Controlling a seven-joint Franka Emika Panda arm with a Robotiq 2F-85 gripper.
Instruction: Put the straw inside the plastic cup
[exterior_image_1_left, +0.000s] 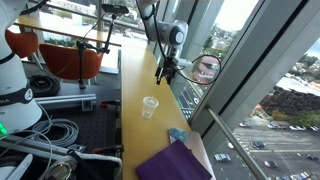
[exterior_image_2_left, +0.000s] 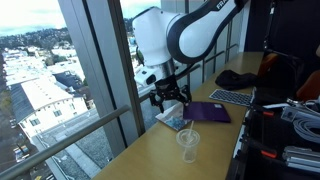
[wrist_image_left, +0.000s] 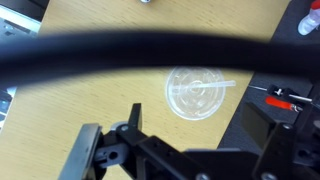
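The clear plastic cup (exterior_image_1_left: 150, 106) stands upright on the wooden counter and shows in both exterior views (exterior_image_2_left: 188, 146). In the wrist view I look down into the cup (wrist_image_left: 196, 92). The whitish straw (wrist_image_left: 214, 87) leans inside it, its upper end resting over the rim on the right. My gripper (exterior_image_1_left: 165, 70) hangs above the counter, apart from the cup, on the window side (exterior_image_2_left: 170, 96). In the wrist view its jaws (wrist_image_left: 190, 152) are spread wide with nothing between them. The cup lies beyond the fingertips.
A purple flat item (exterior_image_1_left: 172, 162) (exterior_image_2_left: 208, 112) and a small light-blue object (exterior_image_1_left: 177, 134) (exterior_image_2_left: 178, 123) lie on the counter near the cup. A keyboard (exterior_image_2_left: 232, 97) lies farther along. A black cable (wrist_image_left: 150, 45) crosses the wrist view. The window frame (exterior_image_1_left: 205, 100) borders the counter.
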